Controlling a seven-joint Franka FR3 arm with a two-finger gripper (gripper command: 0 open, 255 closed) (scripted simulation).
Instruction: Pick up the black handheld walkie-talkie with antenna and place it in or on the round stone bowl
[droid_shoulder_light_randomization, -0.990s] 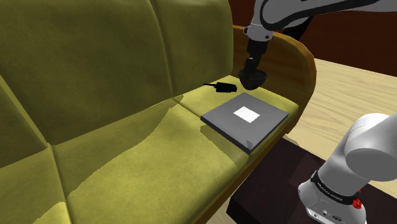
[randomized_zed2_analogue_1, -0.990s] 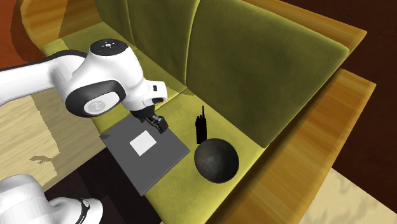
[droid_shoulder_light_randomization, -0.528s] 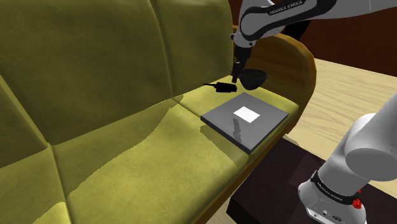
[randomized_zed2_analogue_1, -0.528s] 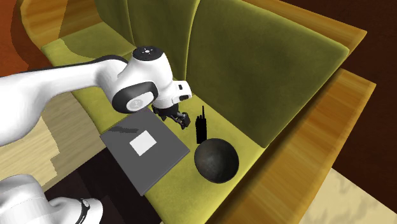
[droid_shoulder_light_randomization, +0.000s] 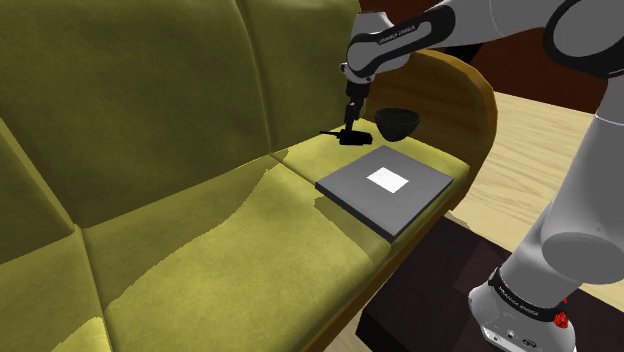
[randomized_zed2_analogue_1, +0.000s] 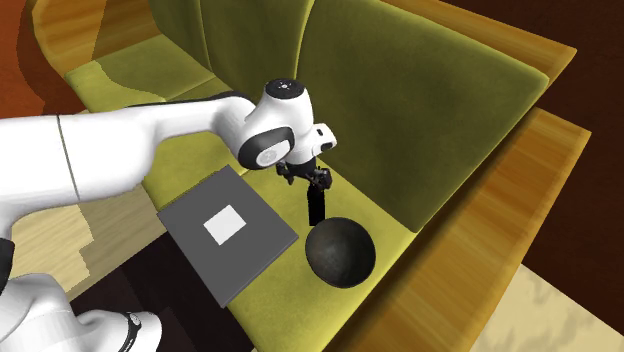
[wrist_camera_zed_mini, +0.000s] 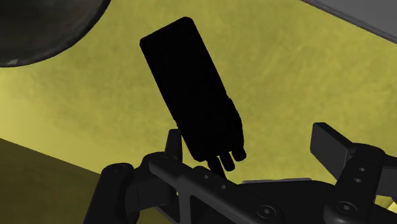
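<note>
Walkie-talkie (droid_shoulder_light_randomization: 350, 137) lies flat on the sofa (droid_shoulder_light_randomization: 250, 230) seat, directly under the tool (droid_shoulder_light_randomization: 350, 120). The bowl (droid_shoulder_light_randomization: 397, 121) sits just beside the tool and a grey pad (droid_shoulder_light_randomization: 385, 188) lies near it.

In the second exterior view the tool (randomized_zed2_analogue_1: 313, 182) hangs over one end of the walkie-talkie (randomized_zed2_analogue_1: 316, 208), and the bowl (randomized_zed2_analogue_1: 340, 251) touches or nearly touches the other end.

In the wrist view the tool (wrist_camera_zed_mini: 251, 149) is released, its fingers (wrist_camera_zed_mini: 331, 143) apart. The walkie-talkie (wrist_camera_zed_mini: 194, 95) lies ahead, nearer one finger, with the bowl (wrist_camera_zed_mini: 44, 32) and pad (wrist_camera_zed_mini: 362, 13) flanking it.

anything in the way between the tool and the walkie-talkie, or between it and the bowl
Nothing visible. The open tool hangs right over the black walkie-talkie, and the dark round bowl sits just beyond its end with bare sofa seat between. The grey flat slab lies off to the side.
</note>
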